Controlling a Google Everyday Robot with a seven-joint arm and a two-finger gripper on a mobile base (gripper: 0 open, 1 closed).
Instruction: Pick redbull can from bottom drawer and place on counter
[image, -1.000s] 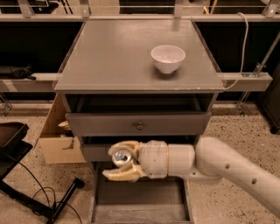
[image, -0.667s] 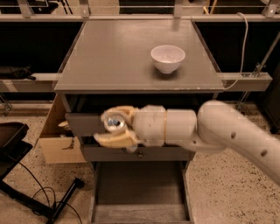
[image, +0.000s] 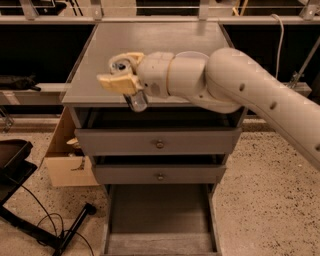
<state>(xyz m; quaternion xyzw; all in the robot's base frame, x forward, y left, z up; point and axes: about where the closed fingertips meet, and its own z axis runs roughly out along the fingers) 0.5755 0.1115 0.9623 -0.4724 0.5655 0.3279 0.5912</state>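
My gripper (image: 121, 70) is shut on the redbull can (image: 134, 100) and holds it upright in the air, over the front left edge of the counter (image: 150, 40). The can's silver top (image: 120, 64) shows between the tan fingers (image: 117, 83), and its light silver lower body hangs below them. The bottom drawer (image: 159, 215) stands pulled out at the foot of the cabinet, and its grey tray holds nothing I can see. My white arm (image: 260, 95) crosses the counter from the right and hides its right half, so the white bowl is out of sight.
Two shallower drawers with round knobs (image: 159, 144) sit above the open one. A cardboard box (image: 67, 160) stands left of the cabinet. Black cables and a stand (image: 45, 225) lie on the floor at the left. Rails run behind the counter.
The gripper has risen with the can from drawer height to counter height and shifted left; the arm now covers the bowl.
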